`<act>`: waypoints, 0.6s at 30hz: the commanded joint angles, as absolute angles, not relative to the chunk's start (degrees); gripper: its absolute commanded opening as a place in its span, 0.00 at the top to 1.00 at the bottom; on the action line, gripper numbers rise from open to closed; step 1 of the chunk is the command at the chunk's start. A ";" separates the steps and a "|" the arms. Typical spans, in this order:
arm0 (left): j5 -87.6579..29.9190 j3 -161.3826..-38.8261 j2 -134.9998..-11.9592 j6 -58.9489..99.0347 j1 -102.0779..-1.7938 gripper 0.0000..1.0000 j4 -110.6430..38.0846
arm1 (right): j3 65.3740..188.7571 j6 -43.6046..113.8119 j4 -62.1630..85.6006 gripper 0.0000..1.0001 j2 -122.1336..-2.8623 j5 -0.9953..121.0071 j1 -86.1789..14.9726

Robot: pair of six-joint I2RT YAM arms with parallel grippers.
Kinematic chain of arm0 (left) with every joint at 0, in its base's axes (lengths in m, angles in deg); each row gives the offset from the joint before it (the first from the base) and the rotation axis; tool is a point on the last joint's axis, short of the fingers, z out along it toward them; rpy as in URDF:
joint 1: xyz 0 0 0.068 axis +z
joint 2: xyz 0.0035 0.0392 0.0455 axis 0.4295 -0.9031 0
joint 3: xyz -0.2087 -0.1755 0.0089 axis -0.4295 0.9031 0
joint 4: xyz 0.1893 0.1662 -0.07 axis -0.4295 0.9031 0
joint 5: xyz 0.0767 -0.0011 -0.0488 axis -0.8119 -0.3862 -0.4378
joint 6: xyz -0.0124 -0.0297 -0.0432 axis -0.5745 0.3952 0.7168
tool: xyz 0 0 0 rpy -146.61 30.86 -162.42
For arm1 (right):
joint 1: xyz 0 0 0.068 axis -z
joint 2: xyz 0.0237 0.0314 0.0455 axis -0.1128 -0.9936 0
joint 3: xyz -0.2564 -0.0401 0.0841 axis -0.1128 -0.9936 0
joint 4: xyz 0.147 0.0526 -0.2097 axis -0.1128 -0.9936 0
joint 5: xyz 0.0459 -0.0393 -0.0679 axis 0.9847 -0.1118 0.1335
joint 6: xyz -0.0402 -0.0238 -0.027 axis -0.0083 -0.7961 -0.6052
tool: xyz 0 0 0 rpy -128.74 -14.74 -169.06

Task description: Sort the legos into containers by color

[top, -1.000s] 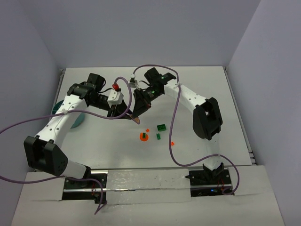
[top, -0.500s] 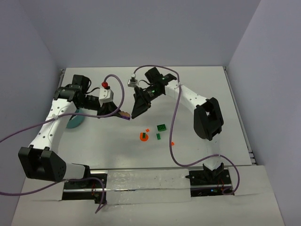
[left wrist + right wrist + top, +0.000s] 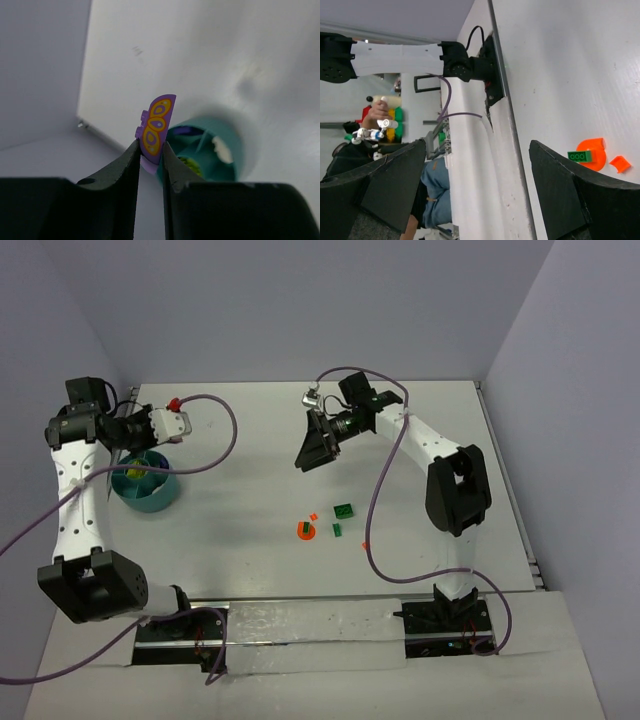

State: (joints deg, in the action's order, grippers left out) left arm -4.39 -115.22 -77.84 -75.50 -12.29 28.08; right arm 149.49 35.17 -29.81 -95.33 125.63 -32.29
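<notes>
- At the far left of the white table (image 3: 430,570), a small round teal plastic bowl (image 3: 152,497) with inner dividers is seen.
- Above the bowl, a flat purple plastic piece (image 3: 157,126) printed with orange and yellow ovals is pinched upright by the left gripper (image 3: 150,156).
- Lime green (image 3: 188,163), white (image 3: 220,148) and purple (image 3: 183,131) bits are held in separate compartments.
- Toward the table's middle, the right gripper (image 3: 315,445) is held above the surface, jaws spread wide, nothing between them.
- Nearer the bases, a round orange plastic disc (image 3: 305,531) is topped by a tiny dark green brick (image 3: 580,156).
- Beside the disc, a larger dark green brick (image 3: 344,510) and small orange scraps (image 3: 366,544) are scattered.
</notes>
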 commanded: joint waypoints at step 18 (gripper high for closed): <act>-23.42 -114.86 -86.31 -110.32 -10.32 1.00 21.50 | 147.76 36.67 -26.53 0.09 -91.37 126.78 -30.94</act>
